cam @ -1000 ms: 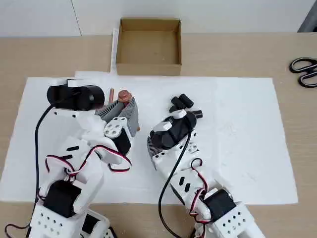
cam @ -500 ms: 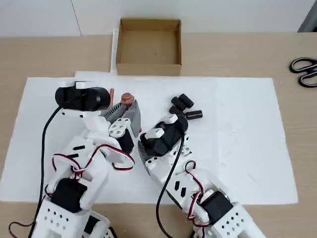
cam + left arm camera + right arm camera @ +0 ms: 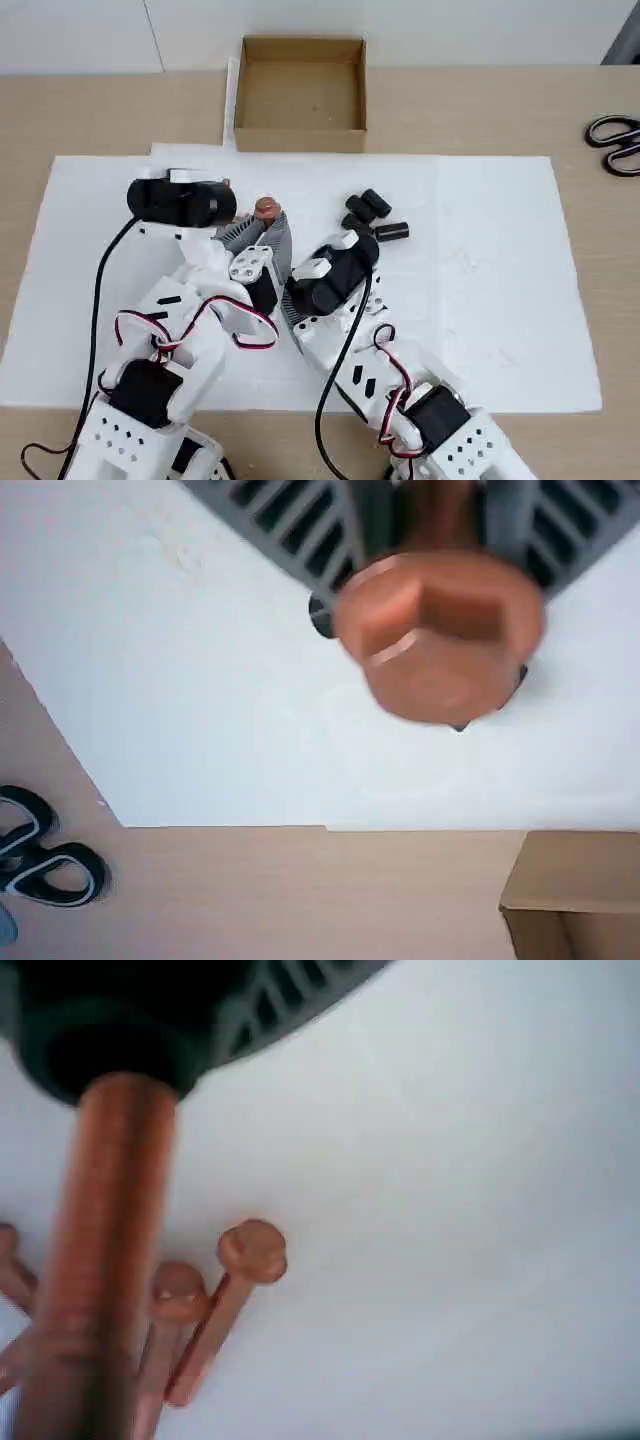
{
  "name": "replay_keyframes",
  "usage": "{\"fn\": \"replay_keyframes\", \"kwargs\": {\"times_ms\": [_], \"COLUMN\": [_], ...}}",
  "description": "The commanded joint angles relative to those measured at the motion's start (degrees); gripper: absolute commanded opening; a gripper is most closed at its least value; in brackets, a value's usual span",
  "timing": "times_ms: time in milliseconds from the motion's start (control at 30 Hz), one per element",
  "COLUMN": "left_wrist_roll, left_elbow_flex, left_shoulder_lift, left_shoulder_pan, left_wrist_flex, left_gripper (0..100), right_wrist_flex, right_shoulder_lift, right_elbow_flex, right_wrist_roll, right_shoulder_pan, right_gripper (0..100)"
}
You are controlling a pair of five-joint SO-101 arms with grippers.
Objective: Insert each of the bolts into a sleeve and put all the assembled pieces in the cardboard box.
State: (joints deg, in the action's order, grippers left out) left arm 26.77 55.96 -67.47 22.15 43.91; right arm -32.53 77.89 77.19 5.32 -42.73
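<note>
Both arms draw closer: left gripper [image 3: 262, 228] clamps a bolt [image 3: 440, 630]; right gripper [image 3: 289, 300], at its 5 o'clock, holds a sleeve [image 3: 100, 1040], shaft apparently entering.

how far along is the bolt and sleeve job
Done: nothing; the brown cardboard box is empty. In hand: left gripper holds a copper hex-head bolt, its shank entering a black sleeve in the right gripper. Remaining: loose copper bolts and black sleeves, then boxing.

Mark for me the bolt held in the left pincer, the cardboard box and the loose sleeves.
bolt [image 3: 440, 640], left wrist view, on its hexagonal head.
cardboard box [image 3: 300, 140], high view, on its near wall.
loose sleeves [image 3: 390, 231], high view, on the rightmost sleeve.
</note>
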Motion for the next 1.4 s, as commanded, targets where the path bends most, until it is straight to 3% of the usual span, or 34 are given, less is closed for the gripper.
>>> {"fn": "replay_keyframes", "kwargs": {"times_ms": [0, 600, 1367], "left_wrist_roll": [0.3, 0.3, 0.0], "left_elbow_flex": [-0.2, 1.6, 3.5], "left_shoulder_lift": [-1.2, -1.1, -1.2], "left_shoulder_pan": [0.2, 1.3, 1.1], "left_wrist_flex": [-1.7, -1.3, 11.6], "left_gripper": [1, 1, 1], "right_wrist_flex": [1.4, 1.4, 1.3], "right_shoulder_lift": [1.1, 1.1, 1.2], "right_elbow_flex": [-0.6, -0.7, -0.7], "right_wrist_roll": [0.5, 0.5, 0.4], "right_shoulder_pan": [-0.1, -0.1, -0.1], "right_gripper": [0.4, 0.4, 0.4]}}
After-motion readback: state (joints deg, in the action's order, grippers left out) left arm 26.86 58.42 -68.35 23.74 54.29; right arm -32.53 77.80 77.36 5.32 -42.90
